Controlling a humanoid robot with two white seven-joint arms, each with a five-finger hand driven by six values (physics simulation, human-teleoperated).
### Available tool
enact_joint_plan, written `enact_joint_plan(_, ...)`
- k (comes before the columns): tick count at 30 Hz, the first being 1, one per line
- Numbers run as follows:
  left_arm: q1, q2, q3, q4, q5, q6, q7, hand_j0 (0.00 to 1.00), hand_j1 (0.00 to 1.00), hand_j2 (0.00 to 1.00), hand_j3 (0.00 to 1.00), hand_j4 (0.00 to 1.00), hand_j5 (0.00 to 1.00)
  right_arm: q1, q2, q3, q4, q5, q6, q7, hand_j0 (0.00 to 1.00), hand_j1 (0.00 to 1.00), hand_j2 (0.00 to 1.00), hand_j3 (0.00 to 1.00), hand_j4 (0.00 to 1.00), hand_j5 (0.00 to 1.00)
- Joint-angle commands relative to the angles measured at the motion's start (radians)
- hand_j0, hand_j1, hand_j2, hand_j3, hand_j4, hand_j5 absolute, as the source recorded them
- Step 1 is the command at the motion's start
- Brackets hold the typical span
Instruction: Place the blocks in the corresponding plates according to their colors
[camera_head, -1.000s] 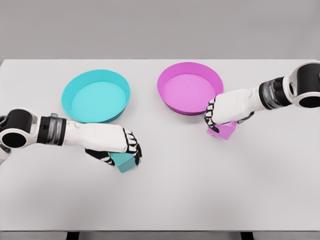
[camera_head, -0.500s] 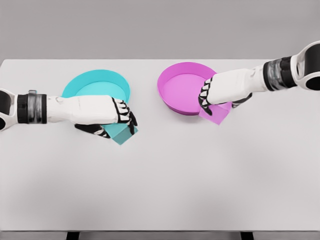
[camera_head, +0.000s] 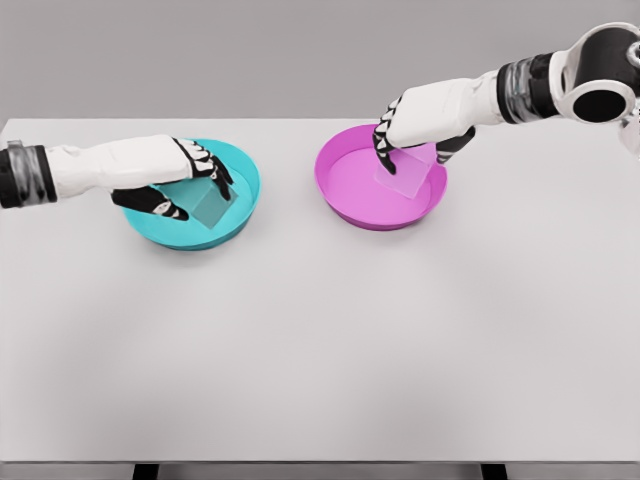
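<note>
White worktop (camera_head: 320, 340) under a plain grey wall, and both arms are over their targets at once. Square teal block (camera_head: 211, 204) is pinched in the left hand (camera_head: 190, 175), fingers curled around it, hanging inside the rim of the round teal plate (camera_head: 245, 195); I cannot tell whether it is touching the plate floor. Across the way the square pink block (camera_head: 408, 172) sits in the grip of the right hand (camera_head: 405, 125), fingers closed on its upper edge, over the far right part of the round pink plate (camera_head: 340, 195). Colours match on both sides, so this looks like the release step. The risk: either block looks tilted in its grasp, so letting go from a height could tip it onto a corner and send it bouncing off the sloped wall and out. The pink one is nearer its plate's far rim, so it has less margin. Room is generous: the plates stand apart, the arms are well separated, and the whole near half of the worktop is open for retreat.
</note>
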Motion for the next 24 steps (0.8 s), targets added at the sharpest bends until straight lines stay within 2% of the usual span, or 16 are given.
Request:
enact_joint_plan(1,0.000,-0.026,0.014,0.077,0.005,0.003,0.001,0.53,0.53,0.53,0.53,0.53,0.53,0.000,0.032,0.003,0.019,-0.002,0.002,-0.001,0.51,0.51,0.51,0.51,0.51,0.51)
enact_joint_plan(5,-0.006,-0.039,0.019,0.170,0.005,0.003,0.001,0.53,0.53,0.53,0.53,0.53,0.53,-0.008,0.049,0.004,0.038,0.004,0.002,-0.001,0.56,0.56,0.56,0.56,0.56,0.56)
enact_joint_plan(7,-0.006,-0.068,0.042,0.221,0.000,0.003,0.001,0.53,0.53,0.53,0.53,0.53,0.53,-0.020,0.078,0.004,0.091,0.006,0.002,-0.001,0.71,0.71,0.71,0.71,0.71,0.71)
enact_joint_plan(9,-0.008,-0.073,0.042,0.244,-0.002,0.003,0.001,0.53,0.53,0.53,0.53,0.53,0.53,-0.023,0.080,0.006,0.092,0.013,0.002,-0.001,0.99,0.99,0.99,0.99,0.99,0.99)
enact_joint_plan(12,-0.008,-0.098,0.040,0.282,-0.012,0.003,0.001,0.53,0.53,0.53,0.53,0.53,0.53,-0.023,0.093,0.007,0.092,0.026,0.002,-0.001,1.00,1.00,1.00,1.00,1.00,1.00)
enact_joint_plan(13,-0.009,-0.114,0.040,0.295,-0.038,0.008,0.001,0.53,0.53,0.53,0.53,0.53,0.53,-0.023,0.098,0.009,0.092,0.026,0.002,-0.001,1.00,1.00,1.00,1.00,1.00,1.00)
enact_joint_plan(17,-0.041,-0.161,0.033,0.377,-0.057,0.010,0.001,0.53,0.53,0.53,0.53,0.53,0.53,-0.025,0.095,0.007,0.094,0.023,0.002,-0.001,1.00,1.00,1.00,1.00,1.00,1.00)
enact_joint_plan(20,-0.044,-0.185,0.036,0.402,-0.092,0.010,0.001,0.53,0.53,0.53,0.53,0.53,0.53,-0.040,0.087,-0.004,0.086,0.012,0.002,-0.001,1.00,1.00,1.00,1.00,1.00,1.00)
enact_joint_plan(22,-0.057,-0.210,0.031,0.436,-0.103,0.010,0.001,0.53,0.53,0.53,0.53,0.53,0.53,-0.040,0.049,-0.004,0.052,0.003,0.002,-0.001,1.00,1.00,1.00,1.00,1.00,1.00)
enact_joint_plan(24,-0.061,-0.228,0.034,0.460,-0.124,0.010,0.001,0.54,0.54,0.54,0.54,0.54,0.54,-0.041,-0.024,-0.022,-0.032,-0.002,0.002,-0.001,1.00,1.00,1.00,1.00,1.00,1.00)
